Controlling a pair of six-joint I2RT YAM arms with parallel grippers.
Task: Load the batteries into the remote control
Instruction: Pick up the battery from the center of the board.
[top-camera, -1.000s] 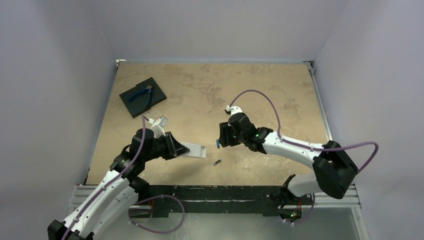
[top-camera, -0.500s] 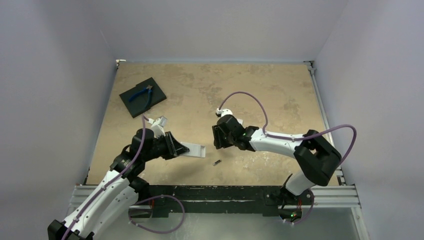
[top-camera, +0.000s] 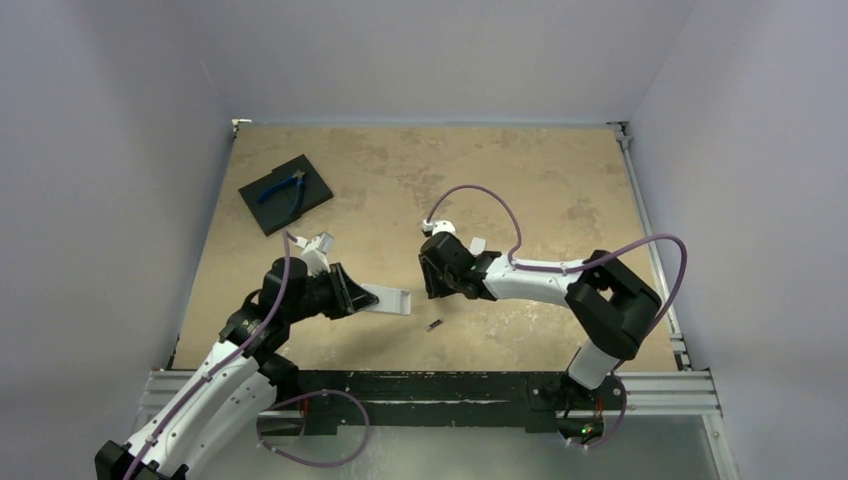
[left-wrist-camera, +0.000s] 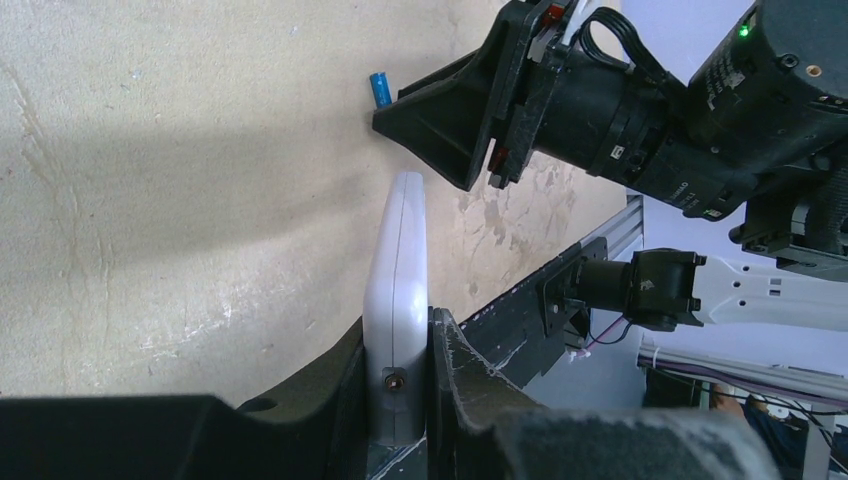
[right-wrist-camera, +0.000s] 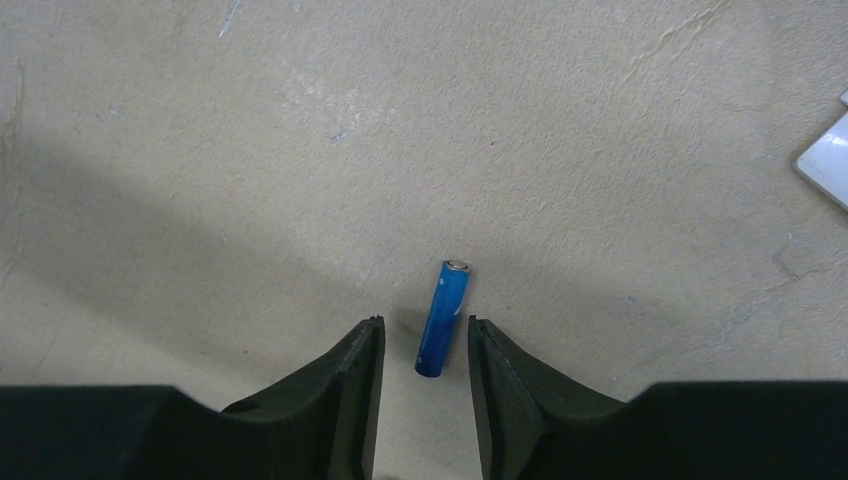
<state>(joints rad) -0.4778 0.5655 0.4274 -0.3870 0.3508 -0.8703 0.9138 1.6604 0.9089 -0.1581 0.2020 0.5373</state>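
Tan, mottled tabletop seen from above, with two black and white robot arms reaching in from its near edge. The left jaws, at the tip of the left arm, are pressed onto the white remote control and pinch one end of it. In the left wrist view the remote is seen edge-on, sticking straight out past the jaw tips. The right jaws, at the tip of the right arm, point down at the tabletop and stand spread. The blue battery lies flat on the tabletop in the gap between their tips. The dark battery lies near both pairs of jaws, just past the free end of the remote. Well apart from the left jaws, toward the far left corner, blue-handled pliers rest on a black square pad
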